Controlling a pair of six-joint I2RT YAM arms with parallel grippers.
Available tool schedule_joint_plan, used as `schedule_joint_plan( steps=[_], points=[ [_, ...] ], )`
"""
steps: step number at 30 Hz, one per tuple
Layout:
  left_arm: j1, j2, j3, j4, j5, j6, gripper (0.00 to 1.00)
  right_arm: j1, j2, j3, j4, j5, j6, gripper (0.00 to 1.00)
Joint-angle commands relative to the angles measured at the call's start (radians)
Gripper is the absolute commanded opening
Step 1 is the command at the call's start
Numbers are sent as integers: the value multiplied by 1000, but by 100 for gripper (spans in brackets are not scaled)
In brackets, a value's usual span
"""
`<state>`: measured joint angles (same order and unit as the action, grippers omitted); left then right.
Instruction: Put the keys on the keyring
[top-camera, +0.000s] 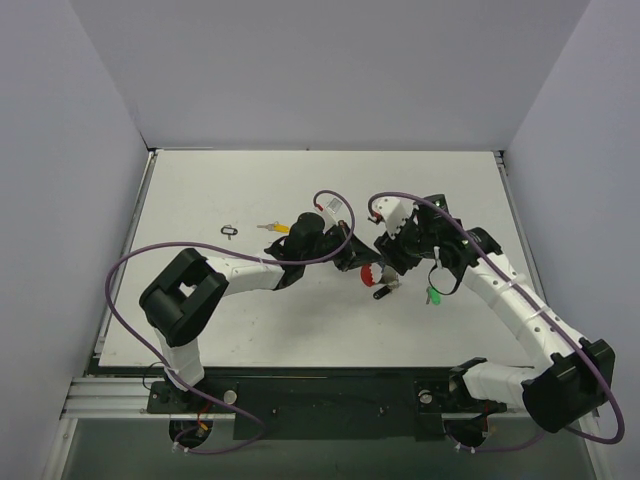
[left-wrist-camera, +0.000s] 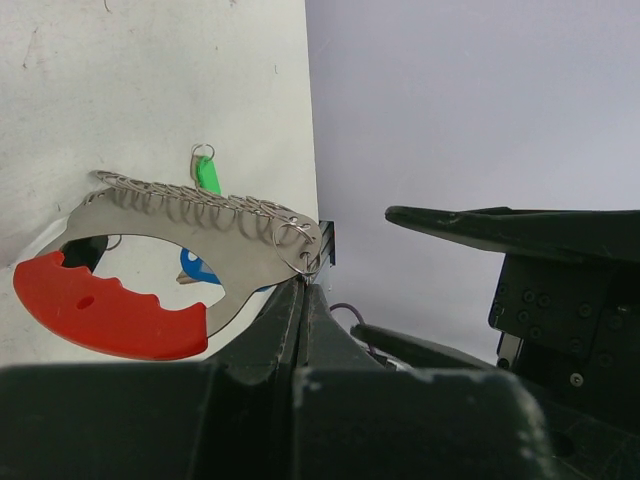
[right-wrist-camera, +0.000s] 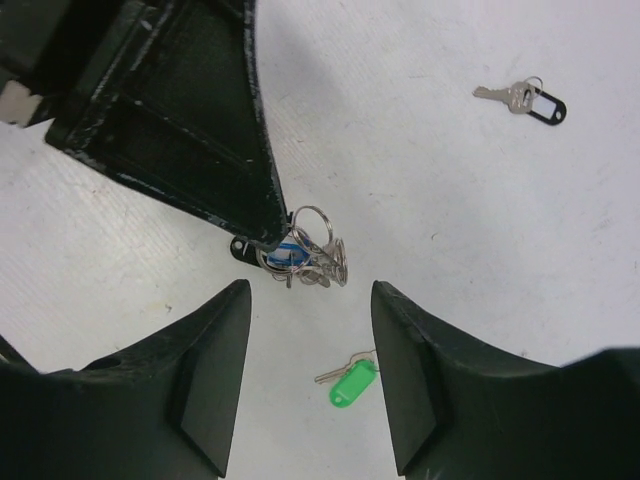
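Left wrist view showed the left fingers (left-wrist-camera: 300, 330) pinched fully together on the ringed end of the keyring (left-wrist-camera: 190, 240), apparently lifting it off the bench (left-wrist-camera: 150, 80). A blue key (left-wrist-camera: 195, 265) seemed to hang behind it. The right fingers (right-wrist-camera: 225, 340) stood wide apart and held nothing, poised just short of that ring cluster. Beyond them the green key (right-wrist-camera: 352, 385) and black key (right-wrist-camera: 530, 100) lay loose on the bench, with the yellow key (top-camera: 275, 228) well apart. The risk, as I judged it, was the narrow pinch: a push from the right fingers could twist the keyring out of the grip or spill the blue key.
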<state>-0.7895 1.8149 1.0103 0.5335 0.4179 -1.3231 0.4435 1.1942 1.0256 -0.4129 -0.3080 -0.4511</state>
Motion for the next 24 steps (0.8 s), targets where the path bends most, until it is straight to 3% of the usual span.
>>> schedule_joint_plan(
  steps=[1, 7, 12, 24],
  points=[
    [4, 3, 30, 40, 16, 19, 0, -6, 24, 60, -73, -97, -130, 47],
    [9, -2, 21, 31, 22, 32, 0, -26, 79, 99, -90, -134, -274, 45],
    [9, -2, 16, 37, 28, 32, 0, -46, 128, 139, -125, -151, -313, 34],
    [15, 12, 20, 52, 45, 21, 0, -37, 169, 133, -133, -189, -337, 33]
  ],
)
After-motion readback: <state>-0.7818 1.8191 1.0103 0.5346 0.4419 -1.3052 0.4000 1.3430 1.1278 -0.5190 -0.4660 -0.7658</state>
